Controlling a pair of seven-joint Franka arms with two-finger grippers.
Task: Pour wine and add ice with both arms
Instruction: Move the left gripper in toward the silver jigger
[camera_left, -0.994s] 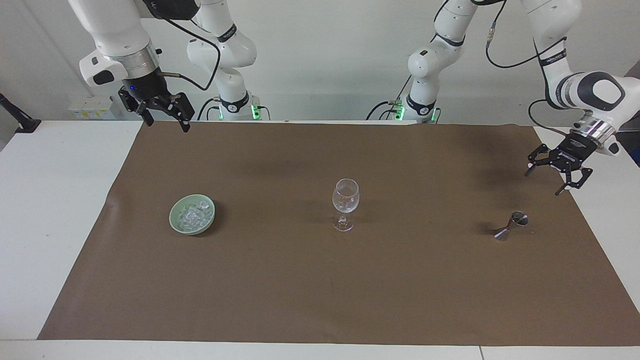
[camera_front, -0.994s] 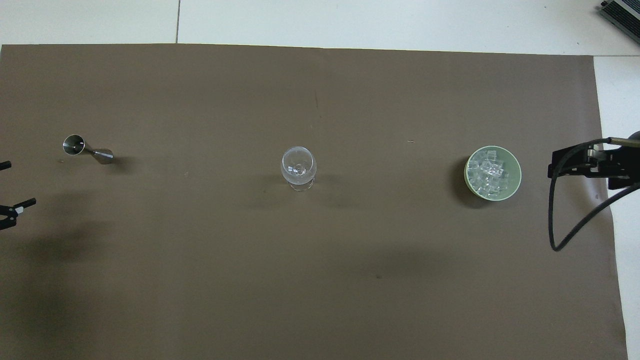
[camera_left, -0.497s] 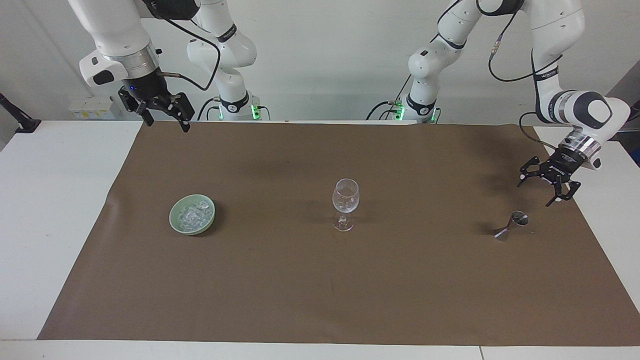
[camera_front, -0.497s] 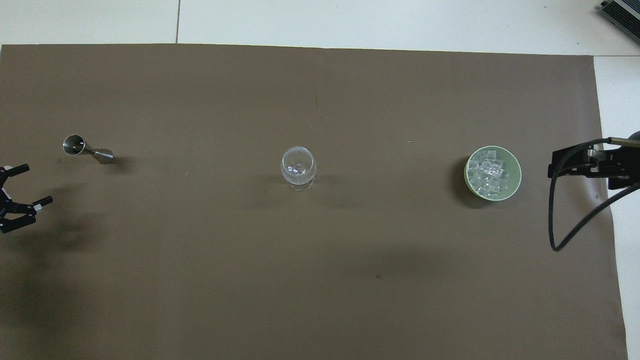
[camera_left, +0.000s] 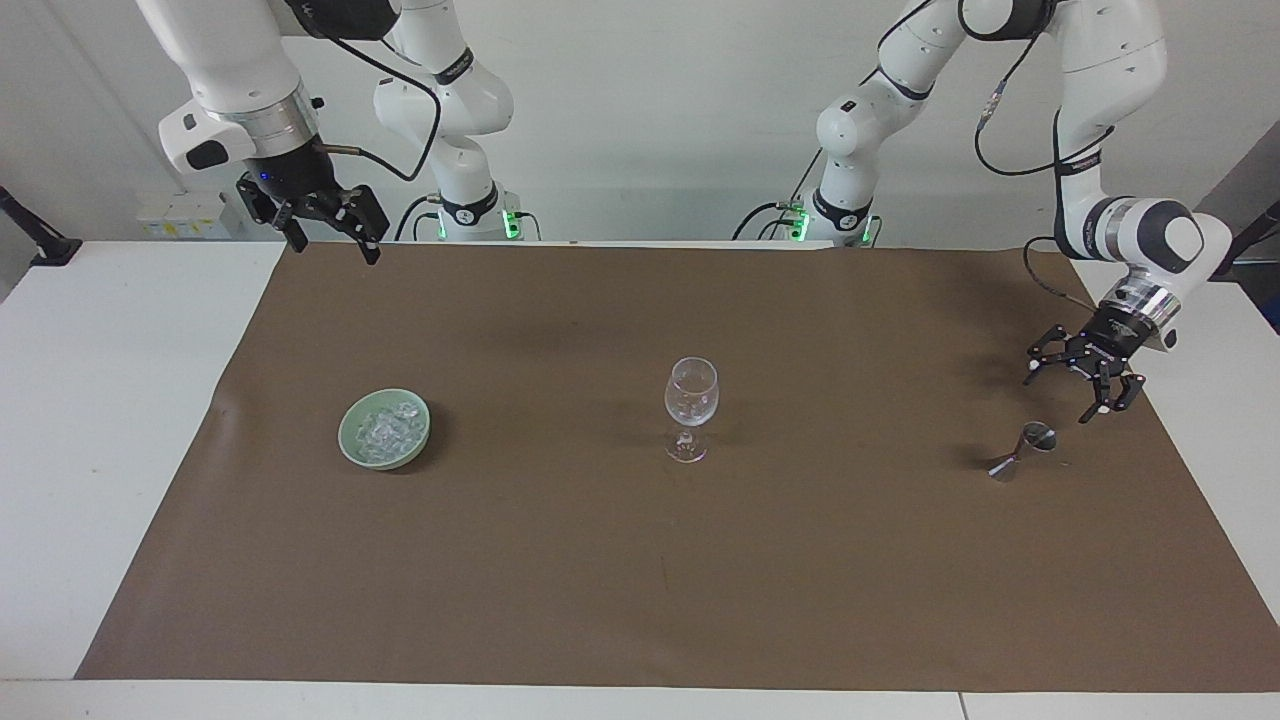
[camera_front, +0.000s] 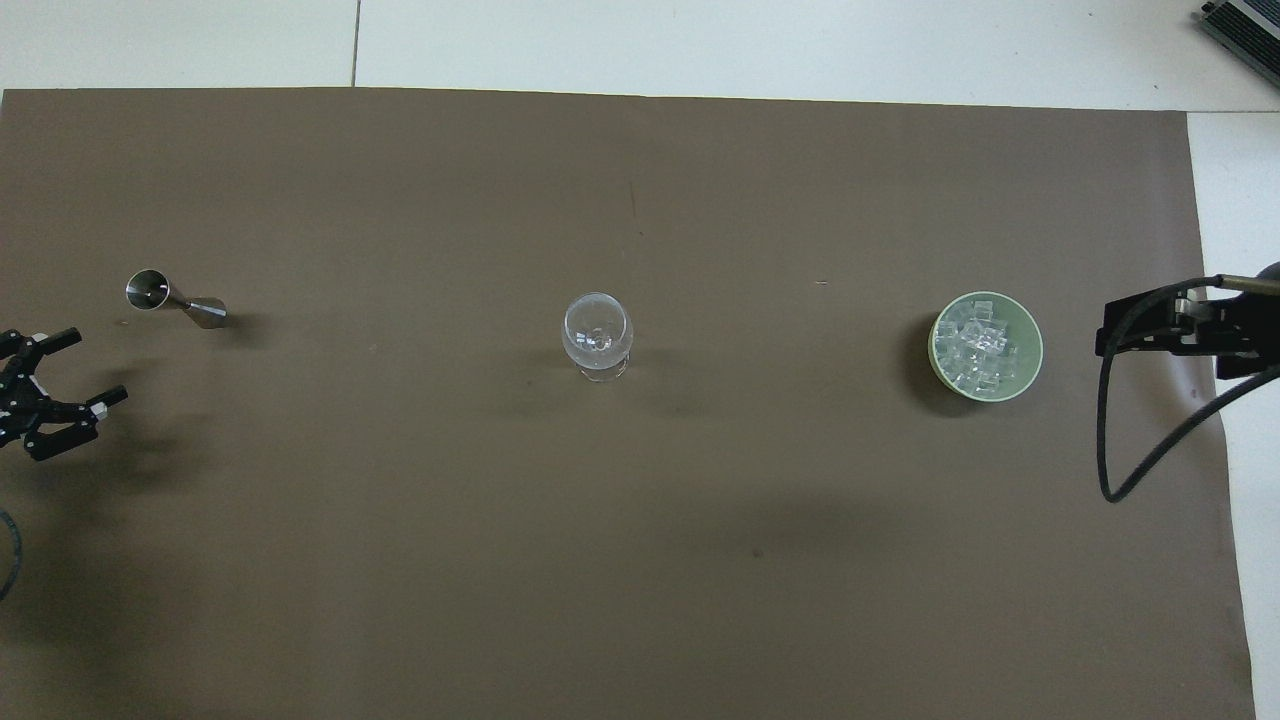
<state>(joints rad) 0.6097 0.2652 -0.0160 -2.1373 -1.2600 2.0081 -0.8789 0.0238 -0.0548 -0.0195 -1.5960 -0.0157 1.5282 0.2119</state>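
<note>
A white surface (camera_left: 120, 420) carries a broad brown sheet (camera_left: 640, 580) that covers most of it, with a pale wall at the robots' end. On the sheet stand three things in a row, well apart: a pale green bowl (camera_left: 352, 446) toward the right arm's end, heaped with the ice (camera_left: 386, 429); a clear stemmed glass (camera_left: 691, 402) upright in the middle; and a small metal jigger (camera_left: 1022, 451) standing upright toward the left arm's end. The left gripper (camera_left: 1078, 388) hangs low over the sheet just beside the jigger, not touching it, its fingers spread wide and holding nothing. The right gripper (camera_left: 330, 238) waits high over the sheet's edge at the robots' end, well apart from the bowl, its fingers also spread wide and empty.
</note>
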